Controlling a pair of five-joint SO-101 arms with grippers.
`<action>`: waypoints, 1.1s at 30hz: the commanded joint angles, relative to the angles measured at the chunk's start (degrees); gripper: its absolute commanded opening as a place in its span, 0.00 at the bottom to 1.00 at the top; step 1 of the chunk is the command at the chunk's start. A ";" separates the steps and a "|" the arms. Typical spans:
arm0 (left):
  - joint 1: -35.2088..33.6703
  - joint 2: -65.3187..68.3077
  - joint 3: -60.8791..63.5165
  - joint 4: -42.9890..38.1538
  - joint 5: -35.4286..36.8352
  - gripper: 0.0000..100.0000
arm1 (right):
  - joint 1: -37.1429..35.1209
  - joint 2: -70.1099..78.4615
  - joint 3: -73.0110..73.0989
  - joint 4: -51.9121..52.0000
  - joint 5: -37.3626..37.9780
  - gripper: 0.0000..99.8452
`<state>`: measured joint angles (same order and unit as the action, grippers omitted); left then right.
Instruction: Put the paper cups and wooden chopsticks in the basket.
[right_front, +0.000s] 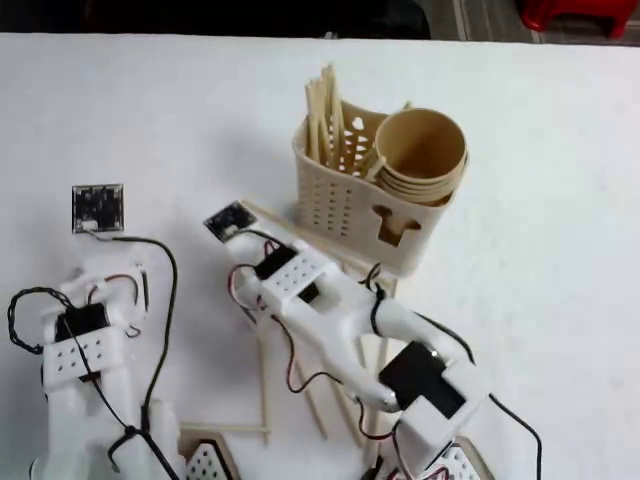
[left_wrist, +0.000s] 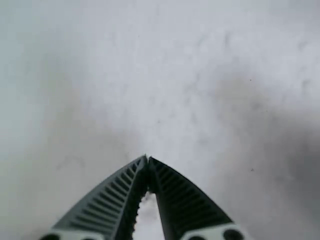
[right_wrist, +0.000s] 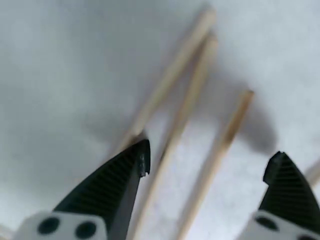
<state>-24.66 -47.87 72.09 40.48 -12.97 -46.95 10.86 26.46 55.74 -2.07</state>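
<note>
Overhead, the basket (right_front: 350, 205), a cream plastic box with slotted walls and a cut-out handle, stands toward the far middle of the white bench (right_front: 560, 280). Inside it a nested stack of tan paper cups (right_front: 422, 152) fills one side. A bundle of pale wooden chopsticks (right_front: 324, 112) stands upright in the other, tips poking above the rim. The right arm (right_front: 335, 310) stretches just beside the basket's near wall, above several loose chopsticks (right_front: 265, 375) scattered flat on the bench; its white body covers parts of them. The left arm (right_front: 85, 345) sits well apart from the basket, above bare bench

From the left wrist, the left gripper (left_wrist: 147, 161) is clenched on nothing, its ribbed dark halves meeting at the tips above plain white surface

From the right wrist, the right gripper (right_wrist: 210, 162) is spread wide and holds nothing. Three of the loose chopsticks (right_wrist: 187, 105), thin, round and light-grained, lie on the bench below it. One passes beneath a black finger (right_wrist: 127, 175). The other two lie in the gap, roughly parallel, touching neither side as far as can be made out. Each stick runs out of frame at one end
</note>
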 joint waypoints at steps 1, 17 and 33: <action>-0.48 -1.45 -0.18 -1.05 -0.53 0.02 | 0.40 -0.13 -2.20 -0.75 -0.62 0.36; -0.48 -1.36 -0.09 -0.88 -0.62 0.02 | 0.75 5.85 -4.40 -1.19 -4.92 0.02; -0.48 -1.71 0.53 -1.14 -0.62 0.02 | 4.09 -9.19 -4.57 4.44 -0.44 0.02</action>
<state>-24.66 -47.87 73.05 40.48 -12.97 -43.87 7.78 22.77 58.81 -3.12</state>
